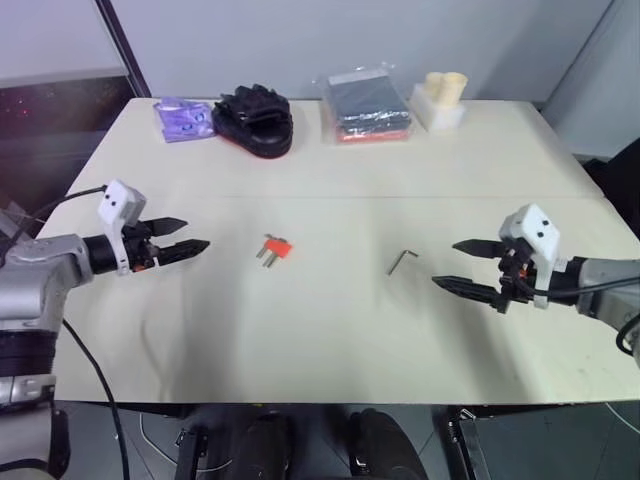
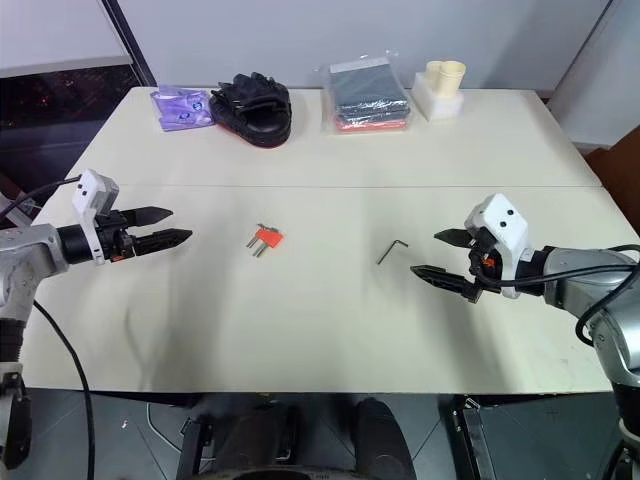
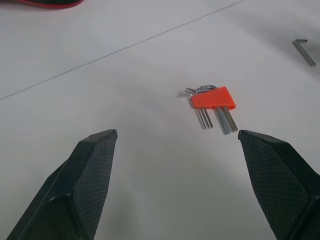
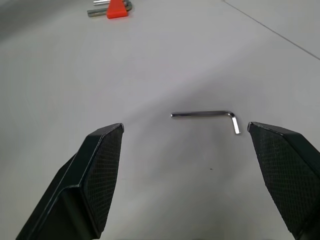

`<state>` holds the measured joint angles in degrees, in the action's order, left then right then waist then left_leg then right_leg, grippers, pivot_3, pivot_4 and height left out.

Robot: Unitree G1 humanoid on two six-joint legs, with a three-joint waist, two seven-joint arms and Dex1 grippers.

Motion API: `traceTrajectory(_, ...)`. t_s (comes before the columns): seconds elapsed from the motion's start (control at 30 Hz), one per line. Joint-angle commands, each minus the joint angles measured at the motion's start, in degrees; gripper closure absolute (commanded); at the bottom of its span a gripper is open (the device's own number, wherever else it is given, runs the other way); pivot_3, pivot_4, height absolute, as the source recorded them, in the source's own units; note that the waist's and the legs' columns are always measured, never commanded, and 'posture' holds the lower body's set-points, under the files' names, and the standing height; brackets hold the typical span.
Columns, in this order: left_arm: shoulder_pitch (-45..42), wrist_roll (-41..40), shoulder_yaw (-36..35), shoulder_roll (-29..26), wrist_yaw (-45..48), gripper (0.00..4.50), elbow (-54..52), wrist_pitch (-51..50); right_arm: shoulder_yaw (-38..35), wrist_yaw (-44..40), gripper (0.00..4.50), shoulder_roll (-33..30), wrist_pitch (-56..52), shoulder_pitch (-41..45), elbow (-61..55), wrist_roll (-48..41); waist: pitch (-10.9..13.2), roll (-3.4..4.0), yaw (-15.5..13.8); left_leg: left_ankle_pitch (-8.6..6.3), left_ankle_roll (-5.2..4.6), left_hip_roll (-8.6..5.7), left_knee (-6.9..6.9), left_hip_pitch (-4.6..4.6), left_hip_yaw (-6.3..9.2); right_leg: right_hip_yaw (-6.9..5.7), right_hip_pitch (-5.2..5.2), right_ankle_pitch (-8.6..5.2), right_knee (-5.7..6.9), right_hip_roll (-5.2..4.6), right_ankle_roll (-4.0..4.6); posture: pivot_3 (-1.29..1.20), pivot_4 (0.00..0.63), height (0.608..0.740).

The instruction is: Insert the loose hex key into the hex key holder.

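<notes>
Both pieces lying flat on the cream table (image 1: pixel 330 340), nothing picked up yet. Loose hex key (image 1: pixel 402 261) sitting right of centre, just ahead of the right gripper (image 1: pixel 468 266), long leg angled and the short bent end at the far tip. Hex key holder (image 1: pixel 277 247) left of centre, well apart from the key and nearer the left gripper (image 1: pixel 190 235), with its grey prongs pointing toward the near edge. Both grippers spread wide, holding nothing, hovering off the surface and aimed inward at their own piece.

Handling-wise: looks like a stiff little steel rod, very light, smooth and probably slick, and lying so flat that getting fingers under it seems the tricky bit. Best bet is pinching across the long leg near the bend, leaving the straight end free for poking into a slot. Liable to roll or skitter away if nudged sideways first.

Holder looks like hard plastic, light too, so likely to slide at the first push. Worth clamping across the flat red body, clear of the prongs, and keeping the slot side facing the key
</notes>
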<state>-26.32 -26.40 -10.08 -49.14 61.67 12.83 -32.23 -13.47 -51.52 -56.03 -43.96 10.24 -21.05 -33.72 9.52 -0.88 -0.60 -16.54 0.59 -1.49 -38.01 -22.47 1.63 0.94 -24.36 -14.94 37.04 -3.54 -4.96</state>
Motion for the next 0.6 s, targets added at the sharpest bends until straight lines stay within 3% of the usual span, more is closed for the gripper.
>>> traceTrajectory(0.03, -0.93, -0.05, -1.14, -0.09, -0.18, 0.44, -0.52, 1.06, -0.66, 0.32, 0.36, 0.09, 1.24, 1.0, -0.45, 0.46, 0.0, 0.0, -0.01, 0.0, 0.0, 0.0, 0.0, 0.0, 0.0, 0.0, 0.0, 0.0, 0.0, 0.0, 0.0, 0.0, 0.15, 0.74)
traceTrajectory(0.37, -2.0, 1.09, -0.86, 0.18, 0.79, 0.44, 1.19, 5.14, -0.33, 2.61, 0.36, 1.17, 0.57, 1.78, -0.57, 1.37, 0.0, 0.0, -0.01, 0.0, 0.0, 0.0, 0.0, 0.0, 0.0, 0.0, 0.0, 0.0, 0.0, 0.0, 0.0, 0.0, 0.15, 0.74)
traceTrajectory(0.6, -13.08, 7.37, 7.4, 0.25, 12.99, 0.44, 13.16, 16.69, 4.27, 4.78, 0.36, 5.97, -5.65, 9.0, -0.54, -2.08, 0.0, 0.0, -0.11, 0.01, 0.01, -0.02, -0.04, 0.0, -0.01, -0.02, 0.0, 0.01, 0.03, 0.01, 0.01, 0.0, 0.15, 0.74)
